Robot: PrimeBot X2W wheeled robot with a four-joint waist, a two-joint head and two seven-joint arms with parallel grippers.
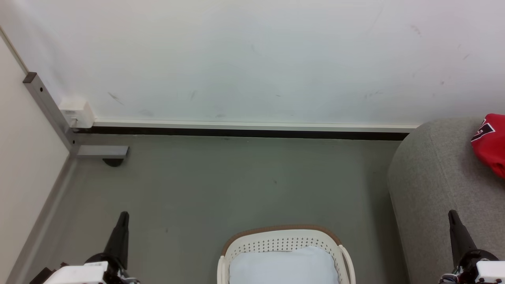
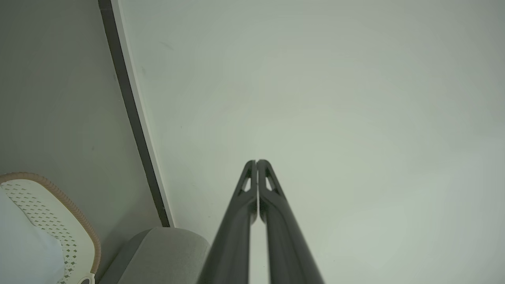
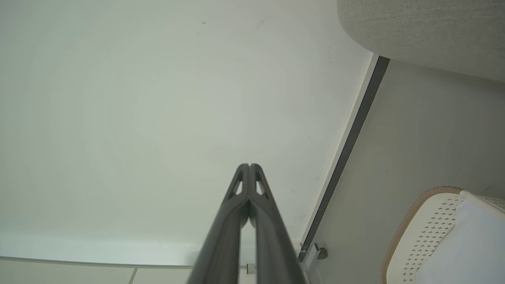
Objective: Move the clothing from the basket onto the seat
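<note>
Left pincer (image 1: 123, 216) and right pincer (image 1: 453, 215) are pressed together, nothing pinched. Bright red jersey with a dark letter mark (image 1: 491, 144) is seen up and right of the right pincer, lying on the light grey fabric sofa (image 1: 434, 177), partly cut by the frame edge. Cream perforated plastic basket with brown rim (image 1: 280, 228) sits between the pincers, pale blue-white cloth (image 1: 284, 264) inside. Risks: pale cloth mistaken for the clothing and grabbed. Sofa arm, just beside the right pincer, could be clipped on a swing.

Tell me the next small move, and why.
Probably none; leave both arms parked. The red jersey already lies on the grey seat, the basket shows a pale cloth, and left pincer and right pincer are shut, empty.
</note>
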